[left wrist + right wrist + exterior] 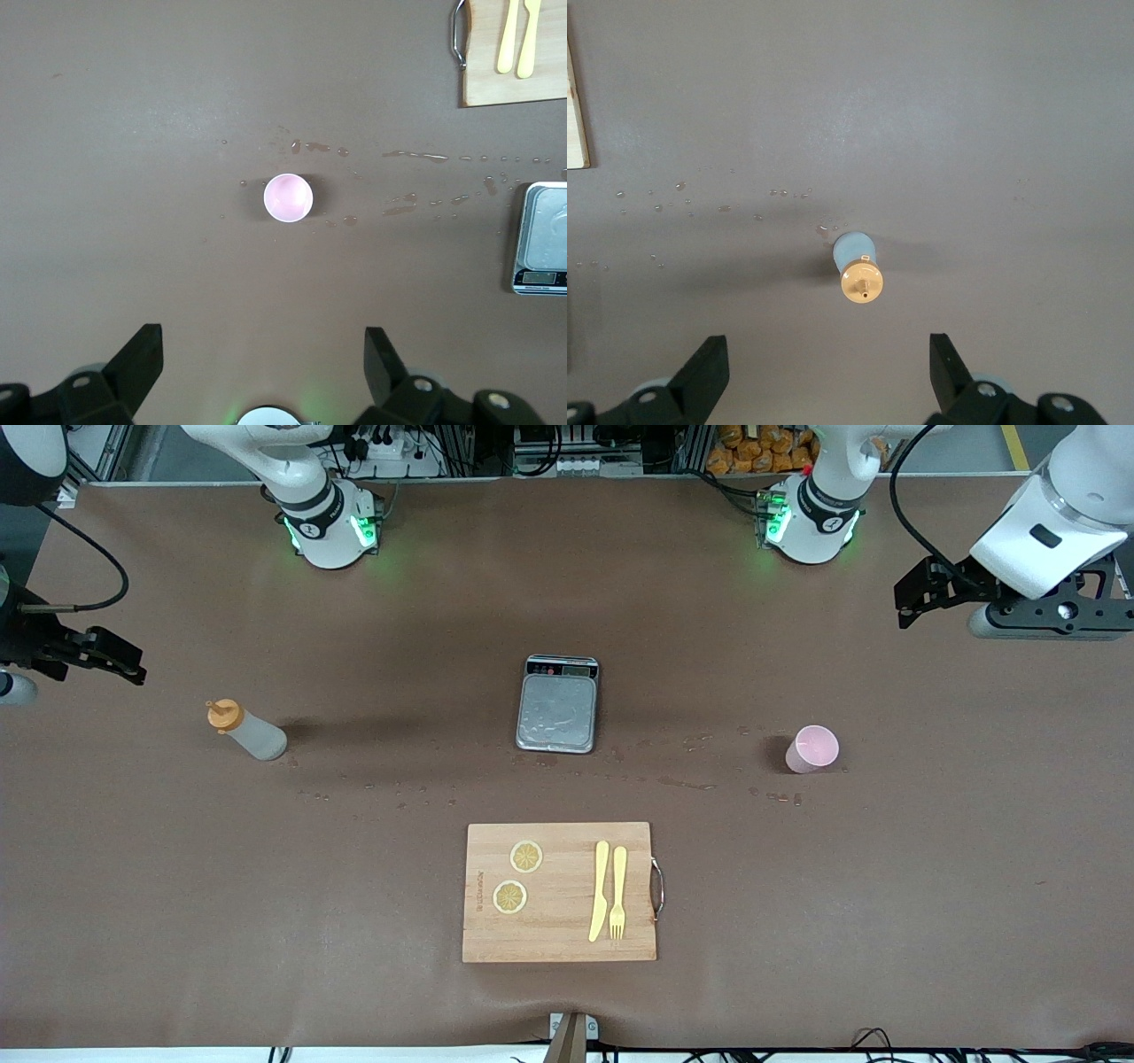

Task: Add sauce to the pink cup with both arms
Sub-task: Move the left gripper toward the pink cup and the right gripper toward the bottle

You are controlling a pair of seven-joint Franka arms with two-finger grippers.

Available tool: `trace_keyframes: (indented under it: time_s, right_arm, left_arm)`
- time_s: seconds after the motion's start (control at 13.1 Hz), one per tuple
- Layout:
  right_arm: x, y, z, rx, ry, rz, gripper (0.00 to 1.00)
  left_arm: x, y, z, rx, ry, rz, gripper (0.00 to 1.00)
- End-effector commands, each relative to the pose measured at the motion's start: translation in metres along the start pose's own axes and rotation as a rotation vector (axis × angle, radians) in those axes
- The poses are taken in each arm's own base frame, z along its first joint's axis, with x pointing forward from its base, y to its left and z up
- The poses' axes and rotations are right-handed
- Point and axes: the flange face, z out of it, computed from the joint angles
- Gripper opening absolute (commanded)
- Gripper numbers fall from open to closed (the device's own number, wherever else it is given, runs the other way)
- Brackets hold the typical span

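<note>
The sauce bottle (248, 731), whitish with an orange cap, stands upright on the brown table toward the right arm's end. The right wrist view looks down on the sauce bottle's (852, 252) cap. My right gripper (115, 660) hangs high over the table edge at that end, apart from the bottle. In its wrist view the right gripper (828, 359) is open and holds nothing. The pink cup (812, 749) stands upright toward the left arm's end. My left gripper (917, 598) hovers high there, well clear of the pink cup (288, 197). The left gripper (263, 354) is open and holds nothing.
A small silver kitchen scale (556, 713) sits mid-table between bottle and cup. Nearer the front camera lies a wooden cutting board (558, 930) with two lemon slices (526, 856), a yellow knife (600, 890) and a fork (617, 893). Water drops (687, 782) dot the table.
</note>
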Motion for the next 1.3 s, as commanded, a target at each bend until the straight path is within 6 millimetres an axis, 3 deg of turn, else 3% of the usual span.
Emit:
trace_keyframes:
  time_s: [0.0,0.15,0.46,0.84,1.22]
  right_arm:
    - [0.0,0.002,-0.005,0.017,0.003,-0.003,1.0]
    - [0.0,0.002,-0.004,0.017,0.002,-0.001,1.0]
    - [-0.004,0.002,-0.004,0.017,-0.024,0.014,1.0]
    - [0.008,0.025,0.035,0.015,-0.119,0.064,1.0]
    - [0.019,0.043,0.051,0.017,-0.11,0.091,1.0]
  left_arm:
    - [-0.008,0.001,-0.008,-0.015,-0.002,-0.006,1.0]
    - [-0.008,-0.005,-0.014,-0.006,0.015,-0.01,1.0]
    - [0.0,-0.004,-0.004,-0.017,-0.011,-0.012,1.0]
    - [0.002,-0.006,0.004,-0.017,-0.032,-0.017,1.0]
    - [0.008,0.001,0.022,-0.043,-0.072,0.001,1.0]
